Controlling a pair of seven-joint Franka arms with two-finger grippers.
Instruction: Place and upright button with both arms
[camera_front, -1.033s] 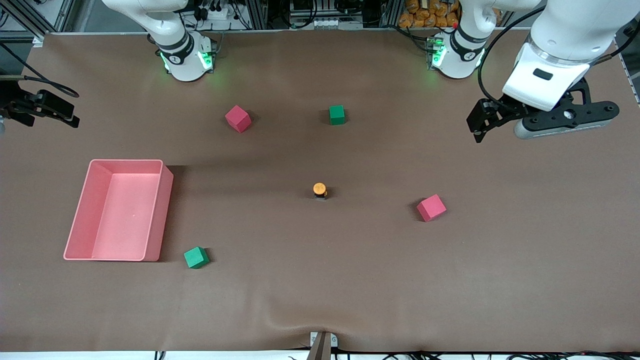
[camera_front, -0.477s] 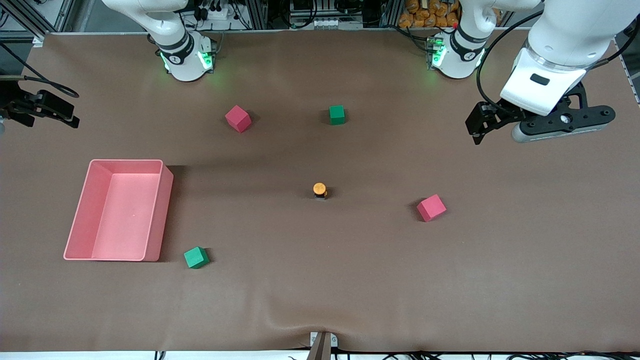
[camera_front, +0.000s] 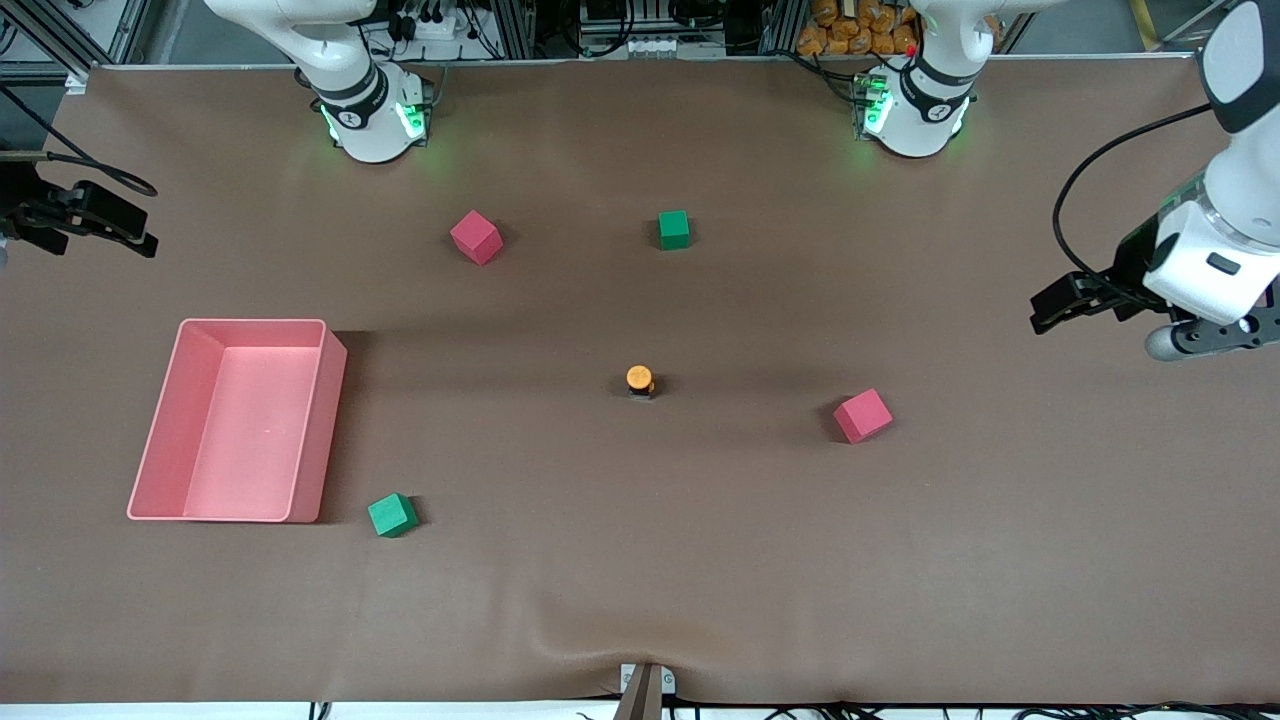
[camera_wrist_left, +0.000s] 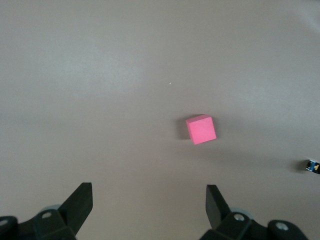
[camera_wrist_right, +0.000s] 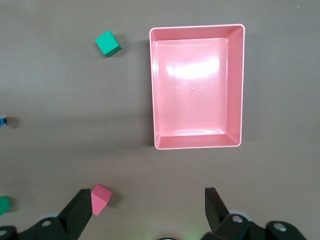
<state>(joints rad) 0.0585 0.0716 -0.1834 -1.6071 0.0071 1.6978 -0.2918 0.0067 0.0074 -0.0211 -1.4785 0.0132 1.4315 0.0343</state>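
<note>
Orange-capped button (camera_front: 640, 381) upright, mid-table, both arms away.

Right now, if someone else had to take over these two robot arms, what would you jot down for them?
Left gripper: jaws open, empty, high over the table top, past the pink cube.
Right gripper: jaws open, empty, high up beside the pink tray, waiting.
Button: standing alone mid-table, orange cap up, neither arm touching it.
Done: the button looks placed and upright.
Left: probably nothing beyond checking it stands steady.
</note>
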